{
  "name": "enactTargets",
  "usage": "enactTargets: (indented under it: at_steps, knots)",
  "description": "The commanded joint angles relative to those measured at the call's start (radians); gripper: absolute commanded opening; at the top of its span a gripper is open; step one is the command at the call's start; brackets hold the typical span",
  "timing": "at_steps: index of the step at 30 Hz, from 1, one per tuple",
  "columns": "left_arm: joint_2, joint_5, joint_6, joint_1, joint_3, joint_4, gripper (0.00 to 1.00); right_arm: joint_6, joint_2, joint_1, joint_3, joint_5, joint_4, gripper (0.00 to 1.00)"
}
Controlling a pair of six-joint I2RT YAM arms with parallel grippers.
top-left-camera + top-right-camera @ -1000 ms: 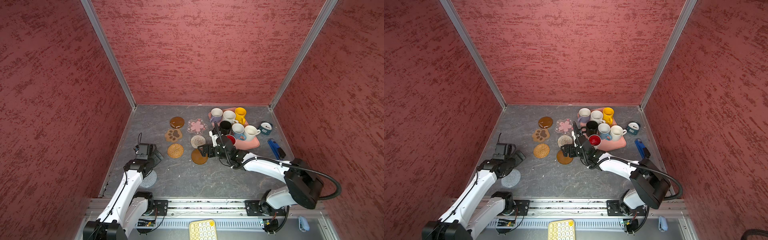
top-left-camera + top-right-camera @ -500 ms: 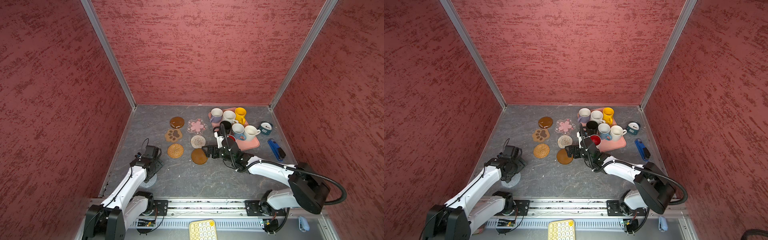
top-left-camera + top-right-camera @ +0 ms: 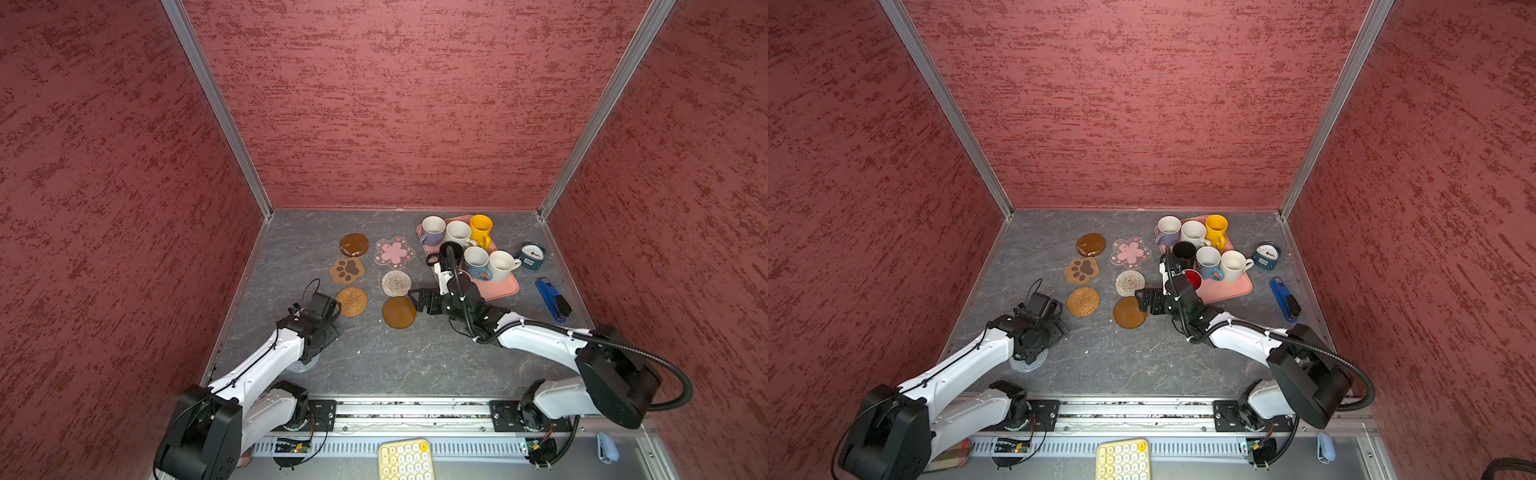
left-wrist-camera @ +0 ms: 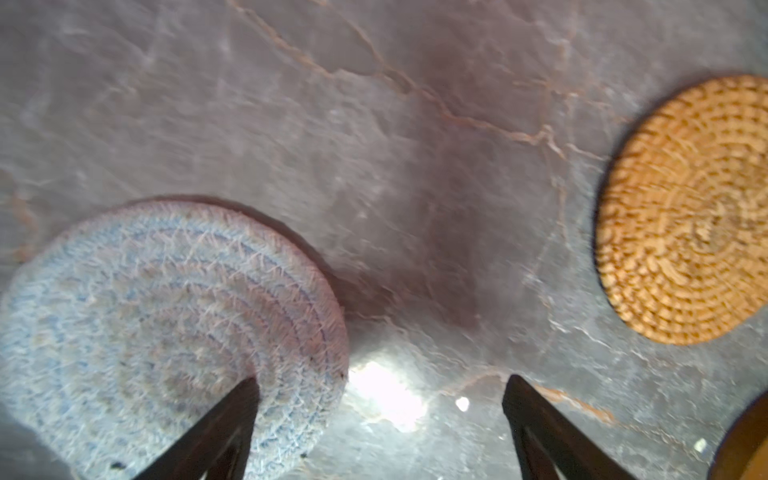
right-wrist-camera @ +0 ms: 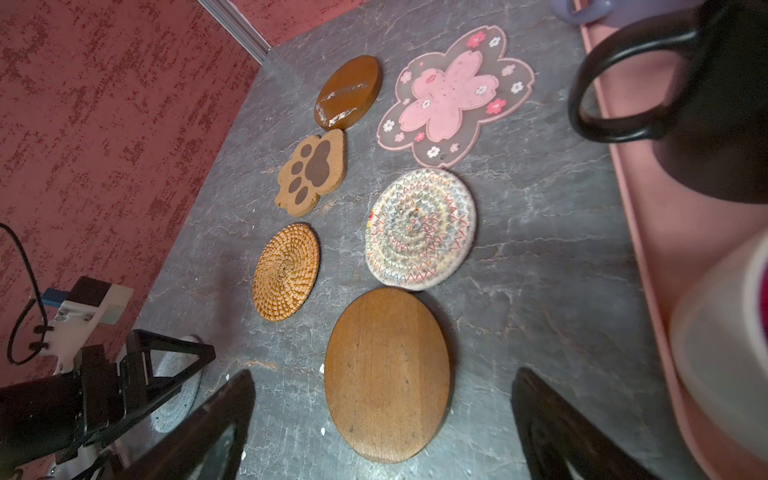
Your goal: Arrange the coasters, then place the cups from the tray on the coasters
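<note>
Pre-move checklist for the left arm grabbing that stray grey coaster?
1. Left tool open: ok.
2. Left tool centred on grey woven coaster: not ok, the coaster sits off to one side of the gap.
3. Left tool touching that coaster: cannot tell.
4. Rattan coaster clear of left tool: ok.
5. Right tool open and empty: ok.

Setting: a robot test cell in a lab, not a home. My left arm (image 3: 262, 370) and right arm (image 3: 540, 338) are mounted on a metal rail (image 3: 411, 409) at the front edge. Three red textured panels (image 3: 395, 104), joined by aluminium posts (image 3: 220, 112), box in a grey stone-look tabletop (image 3: 395, 361). A bare circuit board (image 3: 291, 446) and loose wiring sit below the rail.
</note>
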Motion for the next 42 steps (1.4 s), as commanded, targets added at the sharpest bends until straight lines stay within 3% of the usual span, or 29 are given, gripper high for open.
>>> enactTargets:
  at_steps: [1,18,35,42]
  knots:
    - [0.034,0.028,-0.071,-0.056,0.003,0.055,0.92,0.014,-0.028,-0.011,-0.011,0.027,0.040,0.97]
    - [0.308,0.031,-0.151,-0.299,0.167,0.204,0.93,0.021,-0.048,-0.046,-0.028,0.017,0.043,0.97]
    - [0.373,0.028,-0.168,-0.375,0.242,0.196,0.93,0.032,-0.074,-0.102,-0.051,-0.005,0.046,0.97]
    - [0.328,0.006,-0.118,-0.375,0.290,0.150,0.94,-0.042,-0.108,-0.103,-0.008,-0.047,-0.005,0.96]
